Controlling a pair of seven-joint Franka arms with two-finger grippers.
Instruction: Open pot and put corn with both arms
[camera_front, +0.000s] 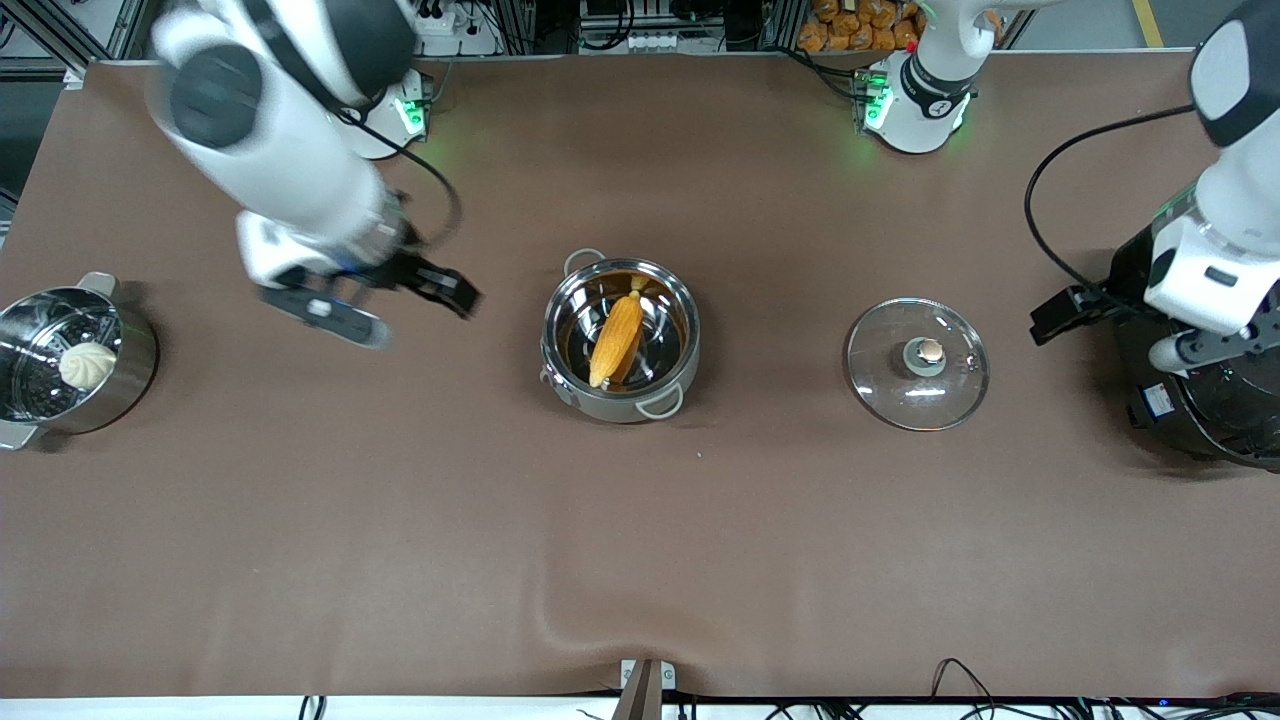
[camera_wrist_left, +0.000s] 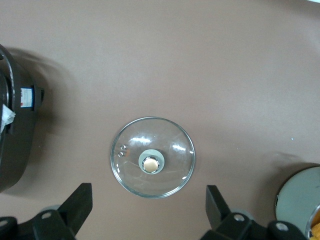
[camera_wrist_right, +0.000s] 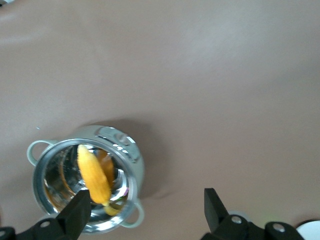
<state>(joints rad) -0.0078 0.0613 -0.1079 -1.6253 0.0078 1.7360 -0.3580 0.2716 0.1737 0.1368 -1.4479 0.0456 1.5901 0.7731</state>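
Note:
The steel pot (camera_front: 672, 352) stands open in the middle of the table, with the yellow-orange corn (camera_front: 615, 340) lying inside it. Its glass lid (camera_front: 880, 370) with the copper knob lies flat on the table, beside the pot toward the left arm's end. My right gripper (camera_front: 390, 300) is open and empty, up over bare table toward the right arm's end. The right wrist view shows its open gripper (camera_wrist_right: 147, 212), the pot (camera_wrist_right: 125, 145) and the corn (camera_wrist_right: 94, 175). My left gripper (camera_front: 1070, 310) hangs between the lid and the rice cooker. It shows open and empty in the left wrist view (camera_wrist_left: 148, 210), with the lid (camera_wrist_left: 130, 165) below.
A steel steamer pot (camera_front: 130, 370) with a white bun (camera_front: 87, 364) stands at the right arm's end. A big black rice cooker (camera_front: 1210, 410) stands at the left arm's end, and also shows in the left wrist view (camera_wrist_left: 15, 135). A brown cloth covers the table.

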